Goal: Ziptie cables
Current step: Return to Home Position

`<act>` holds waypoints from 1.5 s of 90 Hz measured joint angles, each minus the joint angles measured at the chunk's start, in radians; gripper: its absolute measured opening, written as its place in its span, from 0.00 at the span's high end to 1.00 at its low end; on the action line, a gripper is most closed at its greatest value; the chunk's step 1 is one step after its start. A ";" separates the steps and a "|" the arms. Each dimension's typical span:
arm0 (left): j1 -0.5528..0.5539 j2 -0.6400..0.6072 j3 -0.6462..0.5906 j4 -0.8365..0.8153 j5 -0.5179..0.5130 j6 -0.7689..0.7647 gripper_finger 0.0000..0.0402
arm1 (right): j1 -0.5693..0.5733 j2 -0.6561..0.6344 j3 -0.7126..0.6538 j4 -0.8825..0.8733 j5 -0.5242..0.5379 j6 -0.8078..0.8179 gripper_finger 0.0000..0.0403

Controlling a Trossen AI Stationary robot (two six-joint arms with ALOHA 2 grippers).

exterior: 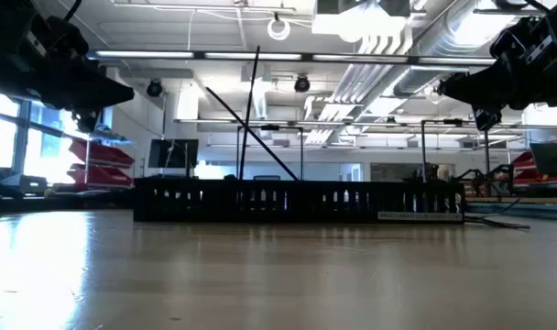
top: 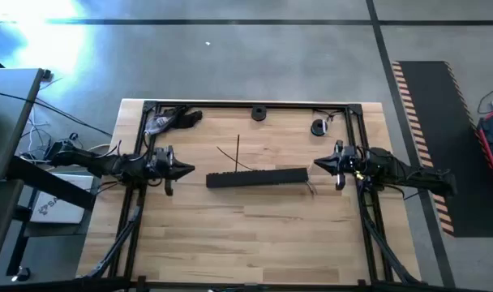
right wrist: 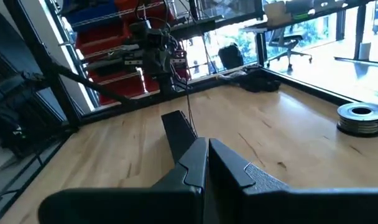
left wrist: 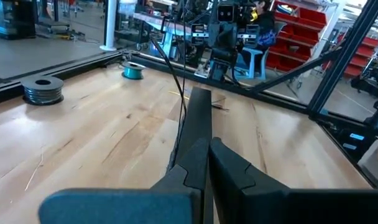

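The job reads as all but done, and what remains is pulling both arms back to rest.

The left pincer (top: 188, 169) hangs above the worktop (top: 230, 243) with its 2 fingers pressed together on nothing. The black cable duct (top: 257, 178) lies straight ahead of its tips, apart from them. The right pincer (top: 314, 165) faces it from the opposite end, also closed and empty, with the duct's near end just ahead of and slightly below its tips.

The cables (top: 233, 154) sit in the duct. At least 2 thin dark strands poke out of it and stand up over the half nearer the left pincer. The low view shows them rising well above the duct (exterior: 297, 200), roughly to the height of the pincers.

To retreat cleanly, I would draw each arm straight back along its own line, away from the duct, keeping height and not dipping. The left arm needs more care because the loose strands (left wrist: 173, 74) lie ahead of it and slightly off its line. Any sideways sweep could hook one and drag the duct or reopen it. Keeping both pincers closed leaves less to catch. A grey spool (right wrist: 361, 117) sits well off to the side of the right pincer, clear of a straight withdrawal.
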 joint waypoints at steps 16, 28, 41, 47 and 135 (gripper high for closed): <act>0.000 0.000 0.000 0.000 0.000 0.000 1.00 | 0.000 0.000 0.000 0.000 0.000 0.000 1.00; 0.000 0.000 0.000 0.000 0.000 0.000 1.00 | 0.000 0.000 0.000 0.000 0.000 0.000 1.00; 0.000 0.000 0.000 0.000 0.000 0.000 1.00 | 0.000 0.000 0.000 0.000 0.000 0.000 1.00; 0.000 0.000 0.000 0.000 0.000 0.000 1.00 | 0.000 0.000 0.000 0.000 0.000 0.000 1.00; 0.107 -0.166 0.000 0.023 0.012 -0.001 1.00 | 0.000 0.000 0.000 -0.001 0.000 0.000 1.00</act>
